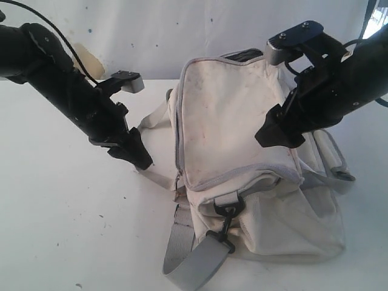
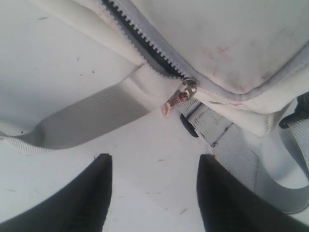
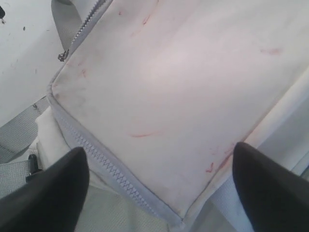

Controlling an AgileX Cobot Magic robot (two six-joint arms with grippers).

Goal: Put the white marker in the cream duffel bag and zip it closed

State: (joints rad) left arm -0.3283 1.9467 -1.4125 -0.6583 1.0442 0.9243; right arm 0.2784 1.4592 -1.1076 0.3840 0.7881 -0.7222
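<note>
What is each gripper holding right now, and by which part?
Nothing is held. The left gripper stands open and empty near the zipper pull; the right gripper stands open over the cream duffel bag, gripping no fabric.

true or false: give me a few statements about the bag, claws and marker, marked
Both the left claw and the right claw stand open and empty. True.
The white marker lies on the table beside the bag. False: no marker shows in any view.
The zipper pull sits at a corner of the cream duffel bag, near the left claw. True.
The right claw grips a grey strap. False: it hangs open over the bag, holding nothing.
</note>
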